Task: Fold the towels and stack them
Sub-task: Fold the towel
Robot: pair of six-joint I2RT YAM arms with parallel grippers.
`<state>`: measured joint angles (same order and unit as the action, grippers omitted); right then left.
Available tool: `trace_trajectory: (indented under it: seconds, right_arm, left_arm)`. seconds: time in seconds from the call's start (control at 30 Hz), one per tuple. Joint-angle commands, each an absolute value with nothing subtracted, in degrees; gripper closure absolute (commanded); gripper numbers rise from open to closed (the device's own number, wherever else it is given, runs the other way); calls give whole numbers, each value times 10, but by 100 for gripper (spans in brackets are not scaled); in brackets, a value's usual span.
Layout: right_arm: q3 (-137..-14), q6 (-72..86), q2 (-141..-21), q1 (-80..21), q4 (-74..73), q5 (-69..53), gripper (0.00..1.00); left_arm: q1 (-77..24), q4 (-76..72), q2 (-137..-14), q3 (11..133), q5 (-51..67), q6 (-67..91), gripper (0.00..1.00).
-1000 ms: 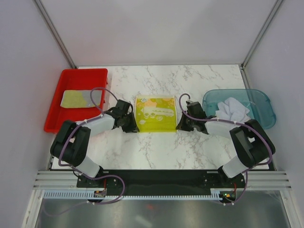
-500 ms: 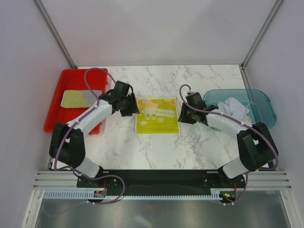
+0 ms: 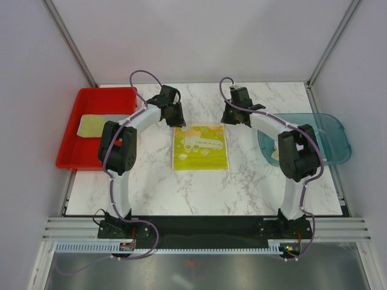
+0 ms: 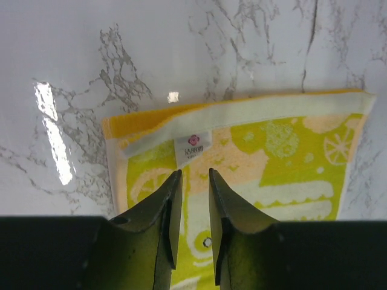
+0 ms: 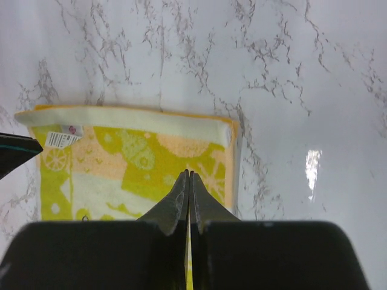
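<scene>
1. Patterned yellow-green towel (image 3: 200, 147): lies flat at the middle of the marble table (image 3: 242, 187), with a white band and a small label along its far edge.
2. Left gripper (image 4: 193, 174): I see it over the towel near the far left corner. Its fingers are parted by a narrow gap with nothing between them. I cannot tell whether it touches the cloth.
3. Right gripper (image 5: 188, 174): over the towel near the far right corner, fingers pressed together and empty.
4. Second towel (image 3: 94, 125): dull yellow, flat inside the red tray (image 3: 72, 160) at the table's left side.
5. Teal bin (image 3: 335, 142): at the table's right side, partly hidden behind the right arm. I cannot make out its contents.
</scene>
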<state>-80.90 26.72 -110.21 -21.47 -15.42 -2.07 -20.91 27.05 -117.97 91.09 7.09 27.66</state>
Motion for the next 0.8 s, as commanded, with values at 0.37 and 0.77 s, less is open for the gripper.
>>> trace_trajectory:
  seconds: [0.37, 0.77]
  right_arm:
    - [-840, 271, -1226, -174, -50, -95, 100]
    - [-824, 286, -1229, -168, -18, -112, 97]
  left_arm:
    - [-169, 244, -1260, 992, 98, 251, 69]
    - [-168, 246, -1290, 985, 69, 236, 71]
